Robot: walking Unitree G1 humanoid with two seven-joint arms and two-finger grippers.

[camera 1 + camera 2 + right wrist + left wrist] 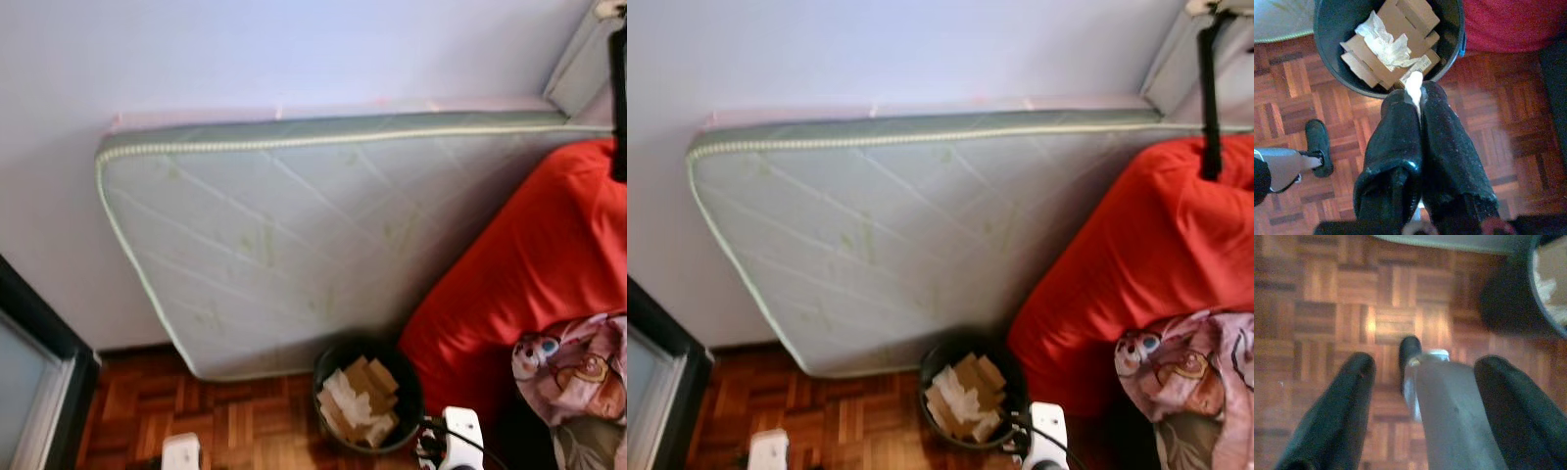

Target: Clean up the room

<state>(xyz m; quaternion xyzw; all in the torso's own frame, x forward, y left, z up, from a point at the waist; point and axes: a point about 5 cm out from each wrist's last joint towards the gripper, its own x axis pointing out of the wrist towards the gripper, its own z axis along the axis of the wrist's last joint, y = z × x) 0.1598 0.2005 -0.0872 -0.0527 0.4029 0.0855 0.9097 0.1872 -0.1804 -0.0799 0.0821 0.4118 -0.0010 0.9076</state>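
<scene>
A black waste bin stands on the parquet floor at the foot of a leaning mattress and holds cardboard pieces and crumpled white paper. In the right wrist view, my right gripper is shut on a small white scrap of paper. The scrap sits at the bin's near rim. My left gripper hangs open over the floor with nothing between its black fingers. My own leg and foot show past it.
A pale green mattress leans on the wall behind the bin. A big red cushion lies to the right, with a pink cartoon-print cloth on its lower part. A dark door frame stands at the left. Bare parquet lies left of the bin.
</scene>
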